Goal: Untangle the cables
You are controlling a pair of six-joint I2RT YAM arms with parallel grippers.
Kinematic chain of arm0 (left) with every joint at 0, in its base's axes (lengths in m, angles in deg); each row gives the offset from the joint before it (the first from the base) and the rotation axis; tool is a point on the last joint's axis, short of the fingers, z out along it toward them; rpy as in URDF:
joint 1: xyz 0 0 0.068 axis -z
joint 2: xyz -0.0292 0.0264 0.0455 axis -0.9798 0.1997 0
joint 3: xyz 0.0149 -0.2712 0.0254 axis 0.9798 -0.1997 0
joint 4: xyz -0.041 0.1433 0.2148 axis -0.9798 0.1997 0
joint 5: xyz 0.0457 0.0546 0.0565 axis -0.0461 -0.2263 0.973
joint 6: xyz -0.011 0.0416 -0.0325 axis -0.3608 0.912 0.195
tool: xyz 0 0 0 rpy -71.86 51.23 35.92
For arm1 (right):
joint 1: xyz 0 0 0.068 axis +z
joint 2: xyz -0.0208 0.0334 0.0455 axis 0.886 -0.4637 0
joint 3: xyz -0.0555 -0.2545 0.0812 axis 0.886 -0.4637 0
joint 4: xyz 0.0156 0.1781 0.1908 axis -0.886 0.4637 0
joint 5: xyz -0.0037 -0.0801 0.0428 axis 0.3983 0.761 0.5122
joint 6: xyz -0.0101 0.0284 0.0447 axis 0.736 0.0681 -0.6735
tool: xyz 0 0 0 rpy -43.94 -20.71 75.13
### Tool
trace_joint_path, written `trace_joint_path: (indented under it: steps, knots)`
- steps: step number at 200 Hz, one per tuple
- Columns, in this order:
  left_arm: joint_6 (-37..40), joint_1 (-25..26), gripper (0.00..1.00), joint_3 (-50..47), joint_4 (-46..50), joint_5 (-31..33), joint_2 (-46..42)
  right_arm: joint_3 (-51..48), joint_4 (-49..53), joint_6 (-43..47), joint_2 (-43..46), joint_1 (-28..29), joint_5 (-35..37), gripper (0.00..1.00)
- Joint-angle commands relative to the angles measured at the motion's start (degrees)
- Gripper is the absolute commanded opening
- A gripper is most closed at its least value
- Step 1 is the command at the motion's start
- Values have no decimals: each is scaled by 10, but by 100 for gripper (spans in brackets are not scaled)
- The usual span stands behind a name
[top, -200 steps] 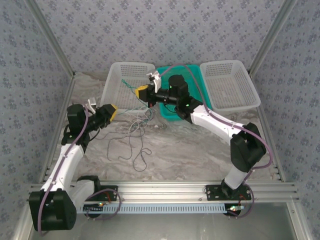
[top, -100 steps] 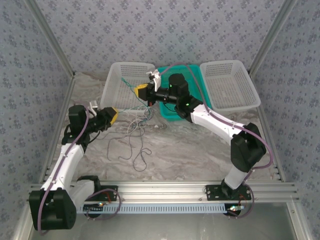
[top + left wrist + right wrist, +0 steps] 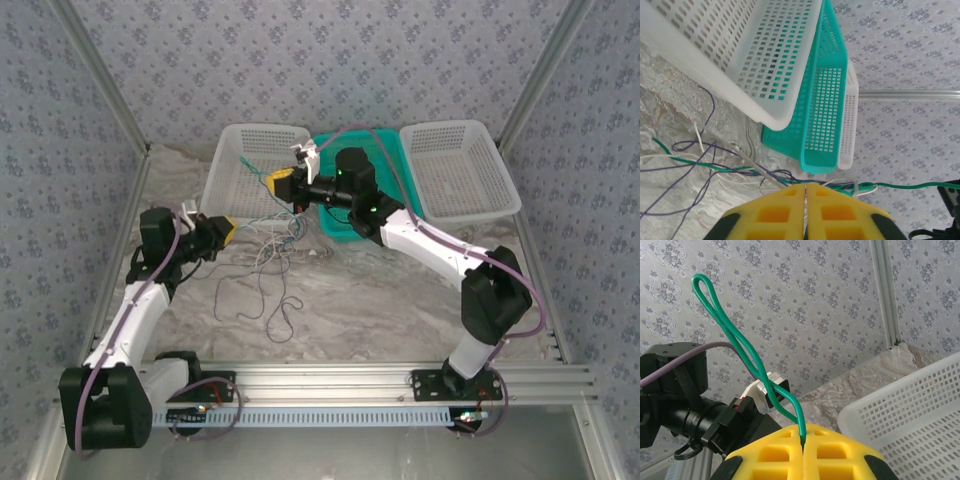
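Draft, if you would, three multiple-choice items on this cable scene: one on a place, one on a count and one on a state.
1. Where does the teal basket stand?
A. Between the two white baskets
B. At the near edge, by the arm bases
C. Upside down on top of a white basket

2. How many baskets are on the table?
A. Two
B. Three
C. Four

3. What is the state of the right gripper?
A. Open and empty
B. Shut on the green cable
C. Shut on a basket rim

Answers:
1 A, as the top view shows a white basket on each side of the teal one.
2 B, two white and one teal.
3 B, as the right wrist view shows its yellow pads closed, with the green cable rising from the seam between them.
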Motion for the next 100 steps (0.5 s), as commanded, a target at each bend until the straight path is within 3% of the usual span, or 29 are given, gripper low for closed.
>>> trace_joint_path:
  steps: [1, 34, 64, 81, 100]
  knots:
    - [12, -3, 0, 19, -4, -6, -6, 11, -5, -2, 3, 2, 13, 0]
    - [108, -21, 0, 53, 125, 42, -41, -14, 6, -5, 22, -8, 64, 0]
    - [229, -59, 0, 121, 314, 161, -64, -76, 16, -23, 73, -36, 90, 0]
    - [234, -90, 0, 147, 393, 239, -55, -122, 41, -17, 109, -46, 107, 0]
    - [228, -130, 0, 155, 427, 255, -41, -161, 90, 5, 150, -51, 138, 0]
